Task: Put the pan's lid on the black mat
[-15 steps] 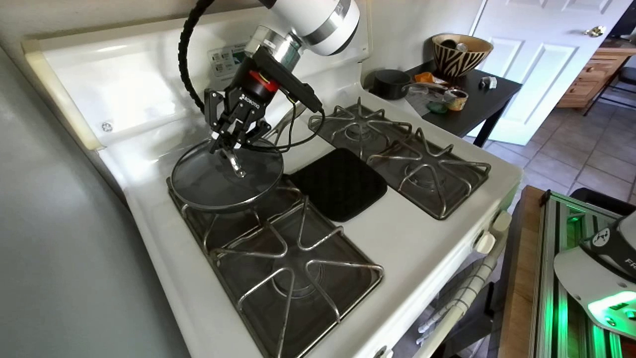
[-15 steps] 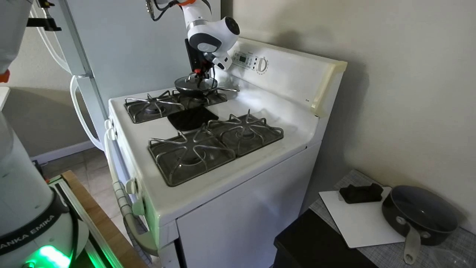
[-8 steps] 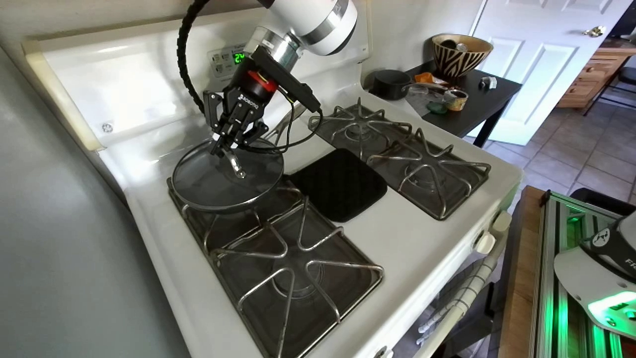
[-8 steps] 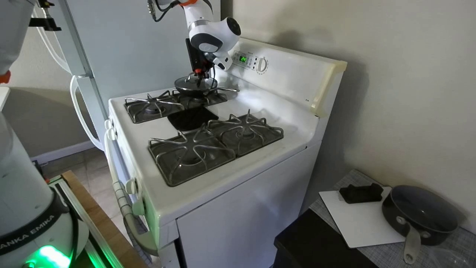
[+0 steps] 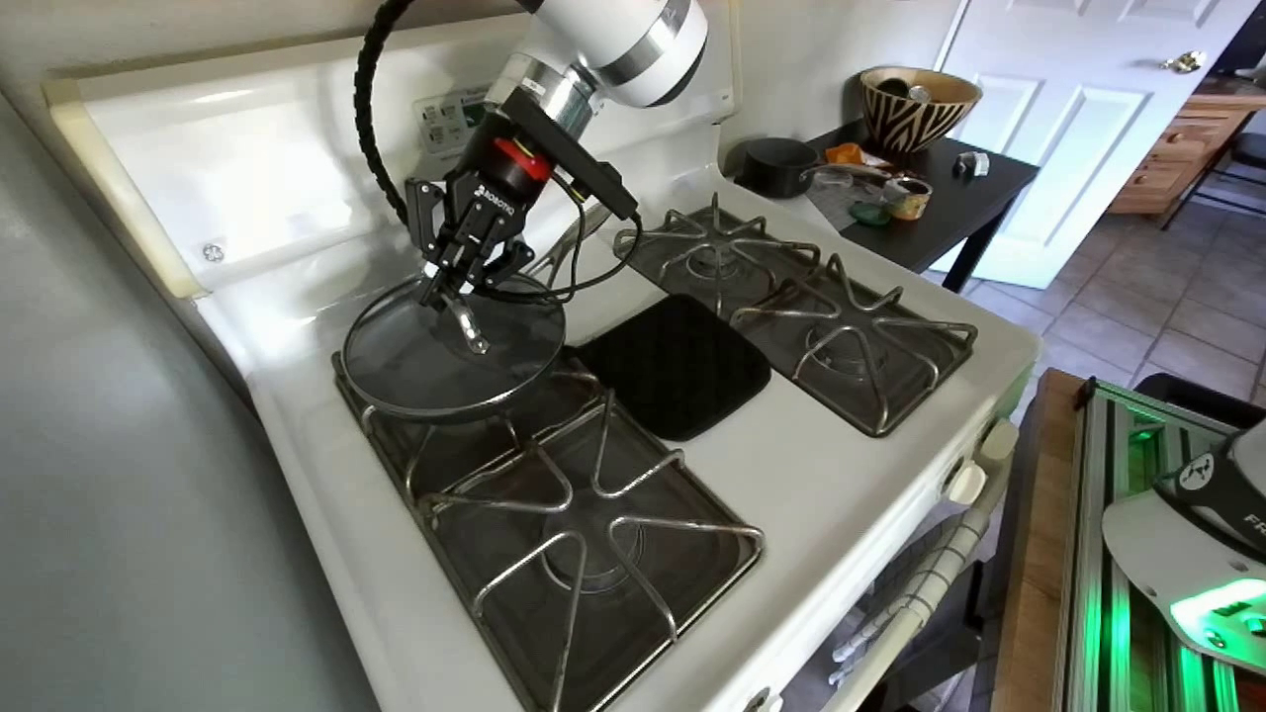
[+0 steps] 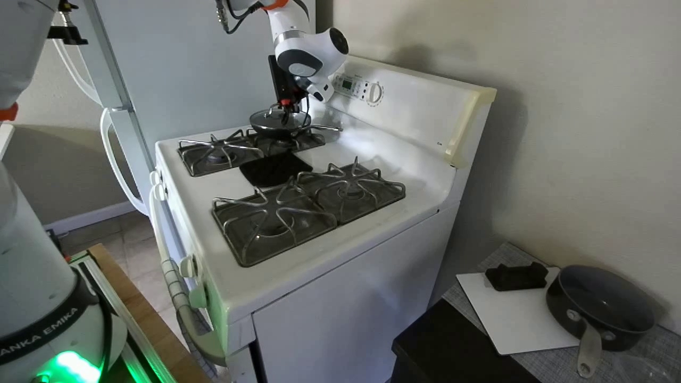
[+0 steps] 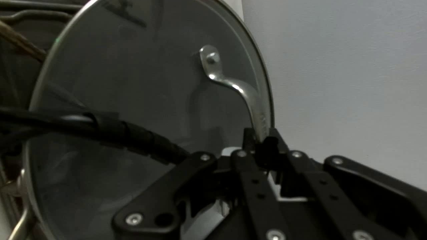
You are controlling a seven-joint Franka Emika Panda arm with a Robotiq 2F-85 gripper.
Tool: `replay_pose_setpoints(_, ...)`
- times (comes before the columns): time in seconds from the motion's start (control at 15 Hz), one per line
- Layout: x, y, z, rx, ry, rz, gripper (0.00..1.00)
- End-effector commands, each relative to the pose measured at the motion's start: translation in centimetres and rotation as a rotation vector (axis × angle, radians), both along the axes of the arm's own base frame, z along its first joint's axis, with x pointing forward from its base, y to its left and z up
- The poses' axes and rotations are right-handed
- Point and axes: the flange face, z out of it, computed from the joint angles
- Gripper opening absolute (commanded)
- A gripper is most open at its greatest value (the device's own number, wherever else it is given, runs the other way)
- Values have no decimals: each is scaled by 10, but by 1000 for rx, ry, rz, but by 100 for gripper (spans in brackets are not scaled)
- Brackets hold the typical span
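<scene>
Arm slightly shifted; claw grasps glass lid's handle off-centre; advise slow, level lift toward black mat.

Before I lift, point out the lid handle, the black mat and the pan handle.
Lid handle (image 7: 241, 88): in the wrist view, on its bend.
Black mat (image 5: 675, 366): in an exterior view, on its middle.
Pan handle (image 6: 325, 127): in an exterior view, on its shaft.

the wrist view is dim, the lid glinting.
</scene>
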Motion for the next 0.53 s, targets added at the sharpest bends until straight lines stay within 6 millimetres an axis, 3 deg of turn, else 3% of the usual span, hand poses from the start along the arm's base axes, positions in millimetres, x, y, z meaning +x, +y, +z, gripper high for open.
replay_pose_setpoints(0.0, 1, -1, -13, 27, 31, 22, 1)
replay_pose_setpoints(0.47, -3, 0, -2, 43, -3, 49, 1)
